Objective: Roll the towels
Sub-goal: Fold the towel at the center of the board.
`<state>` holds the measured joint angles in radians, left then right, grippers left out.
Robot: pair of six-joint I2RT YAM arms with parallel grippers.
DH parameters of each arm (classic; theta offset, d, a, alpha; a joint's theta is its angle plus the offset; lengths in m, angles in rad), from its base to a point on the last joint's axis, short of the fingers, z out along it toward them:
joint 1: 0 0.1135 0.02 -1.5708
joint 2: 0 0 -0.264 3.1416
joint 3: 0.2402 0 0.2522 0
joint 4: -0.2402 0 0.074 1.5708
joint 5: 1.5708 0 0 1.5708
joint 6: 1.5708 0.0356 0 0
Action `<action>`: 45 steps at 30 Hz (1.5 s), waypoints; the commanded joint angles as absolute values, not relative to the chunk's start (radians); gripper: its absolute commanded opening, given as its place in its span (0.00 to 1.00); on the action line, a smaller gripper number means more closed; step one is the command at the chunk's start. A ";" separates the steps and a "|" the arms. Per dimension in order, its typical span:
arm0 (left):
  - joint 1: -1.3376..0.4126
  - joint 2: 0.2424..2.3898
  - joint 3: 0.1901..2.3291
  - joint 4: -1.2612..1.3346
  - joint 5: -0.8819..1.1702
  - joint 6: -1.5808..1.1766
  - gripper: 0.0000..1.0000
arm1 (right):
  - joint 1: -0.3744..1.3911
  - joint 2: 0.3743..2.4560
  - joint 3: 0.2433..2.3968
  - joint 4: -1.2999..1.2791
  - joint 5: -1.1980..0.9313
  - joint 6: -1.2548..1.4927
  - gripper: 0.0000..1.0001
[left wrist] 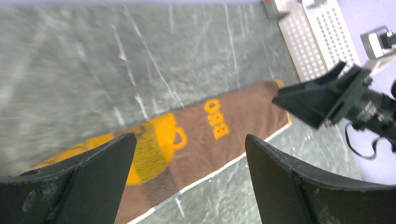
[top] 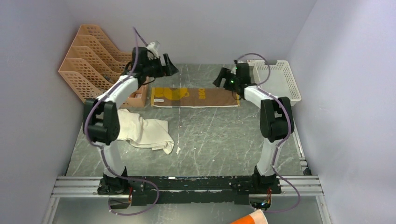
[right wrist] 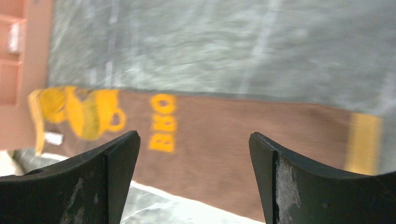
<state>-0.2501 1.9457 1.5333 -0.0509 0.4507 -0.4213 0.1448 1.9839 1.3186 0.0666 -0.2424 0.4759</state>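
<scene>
Both pincers and the towels. Your left pincer (top: 169, 69) has its jaws spread wide and grips nothing. In its wrist view the brown BBQ towel (top: 195, 97) lies flat on the table (top: 224, 140) below it, running away between the two fingers (left wrist: 93, 182) without touching them. Your right pincer (top: 220, 78) faces it from the towel's other short end. It is also spread wide and empty, with the towel's yellow-striped end below its fingers (right wrist: 299, 182). Both wrist views are blurred, so you cannot tell how high either pincer hangs above the cloth. A crumpled white towel (top: 144, 130) lies well behind the left pincer, on the near side. The orange rack (top: 91, 58) stands outboard of the left pincer, and the white basket (top: 280, 79) stands just outboard of the right.
</scene>
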 commanded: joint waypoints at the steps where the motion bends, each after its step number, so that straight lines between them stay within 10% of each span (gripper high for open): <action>1: -0.230 1.823 1.447 -0.184 0.270 -0.320 1.00 | 0.274 1.952 1.354 -0.014 -0.165 0.399 0.88; 21: -0.146 1.811 1.312 -0.302 0.260 -0.252 0.88 | 0.192 1.991 1.164 -0.083 -0.092 0.363 0.89; 32: -0.147 2.016 1.473 -0.314 0.310 -0.322 0.66 | 0.104 1.979 1.160 -0.101 -0.146 0.334 0.90; 45: -0.166 2.093 1.397 -0.165 0.435 -0.421 0.67 | 0.104 1.928 1.220 -0.129 -0.232 0.340 0.90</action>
